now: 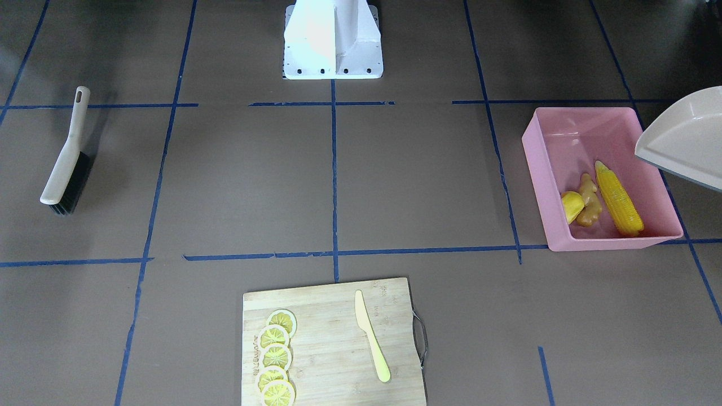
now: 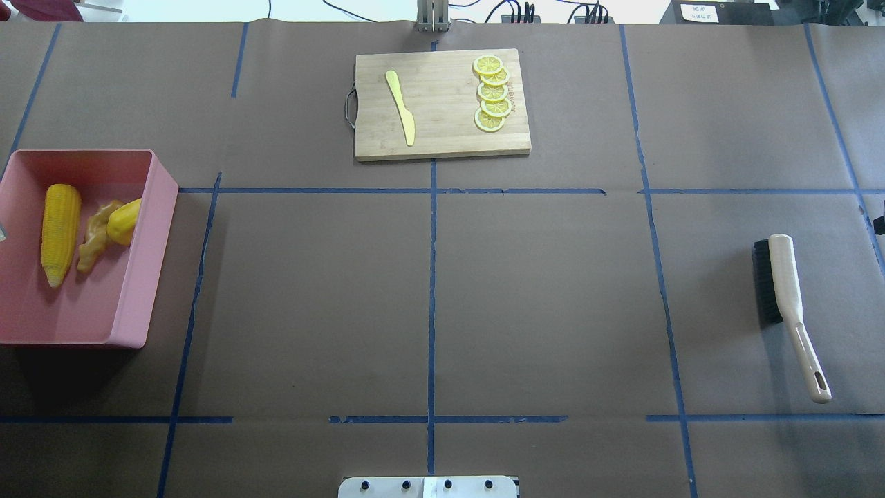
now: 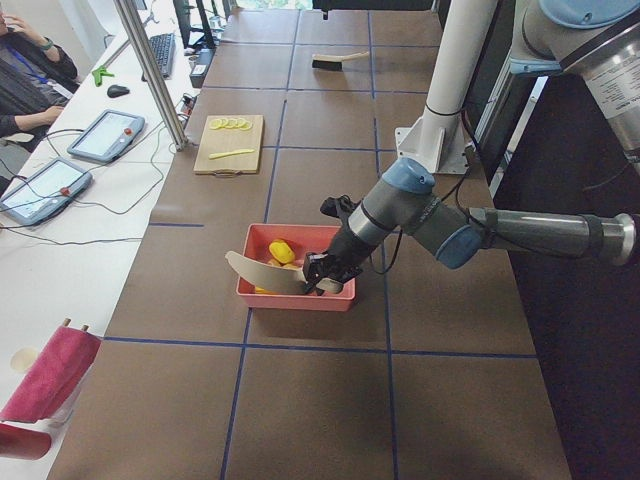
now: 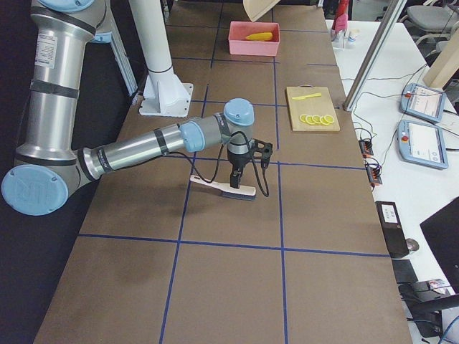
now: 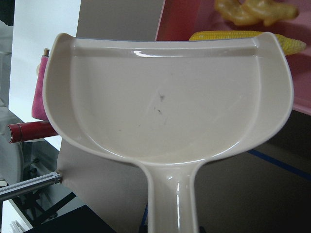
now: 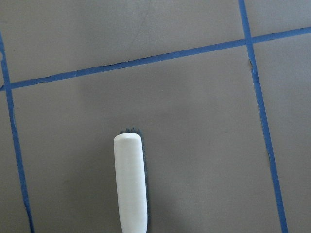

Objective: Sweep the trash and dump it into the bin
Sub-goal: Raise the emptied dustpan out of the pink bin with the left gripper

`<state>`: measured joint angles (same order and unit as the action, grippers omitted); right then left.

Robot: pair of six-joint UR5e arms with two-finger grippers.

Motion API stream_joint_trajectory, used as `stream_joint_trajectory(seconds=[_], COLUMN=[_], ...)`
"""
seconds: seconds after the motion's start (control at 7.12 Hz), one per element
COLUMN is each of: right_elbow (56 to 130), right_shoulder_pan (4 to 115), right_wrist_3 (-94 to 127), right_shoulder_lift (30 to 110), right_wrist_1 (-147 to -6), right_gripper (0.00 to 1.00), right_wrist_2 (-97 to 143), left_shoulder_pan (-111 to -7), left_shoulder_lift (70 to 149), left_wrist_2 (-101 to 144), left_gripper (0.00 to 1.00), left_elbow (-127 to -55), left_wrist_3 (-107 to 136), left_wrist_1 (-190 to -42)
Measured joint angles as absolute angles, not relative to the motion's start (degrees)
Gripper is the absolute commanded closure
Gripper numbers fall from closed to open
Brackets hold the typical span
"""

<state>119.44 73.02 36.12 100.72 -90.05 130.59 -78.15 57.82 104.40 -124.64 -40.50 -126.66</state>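
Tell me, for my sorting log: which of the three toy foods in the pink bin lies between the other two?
The tan knobbly ginger root, flanked by the long corn cob and the lumpy yellow potato.

Bright, even room light from above; all views are reasonably sharp. Shadows are soft: a dark patch lies on the near side of the bin [image 2: 145, 277] in the overhead view, a faint one beside the brush [image 1: 65, 163]. Glare streaks show on the glossy dustpan [image 5: 165, 107], and the background at left there is blown white. Robot base [image 1: 333, 42] is overexposed in the front view, whose top corners are dimmer. Right wrist view is slightly soft.
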Motion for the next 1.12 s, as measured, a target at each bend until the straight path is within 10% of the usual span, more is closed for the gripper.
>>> stream_joint_trajectory(seconds=[1.12], right_elbow=[115.8], right_shoulder_pan=[76.8], right_wrist_3=[27.7], right_shoulder_lift=[101.3], right_wrist_1=[-90.1], right_gripper=[0.0], right_wrist_2=[130.3], left_shoulder_pan=[-77.4], left_shoulder_lift=[82.2], left_wrist_2=[110.8], left_gripper=[0.99], left_elbow=[-141.6], left_wrist_3=[-38.0], left_wrist_1=[-83.1])
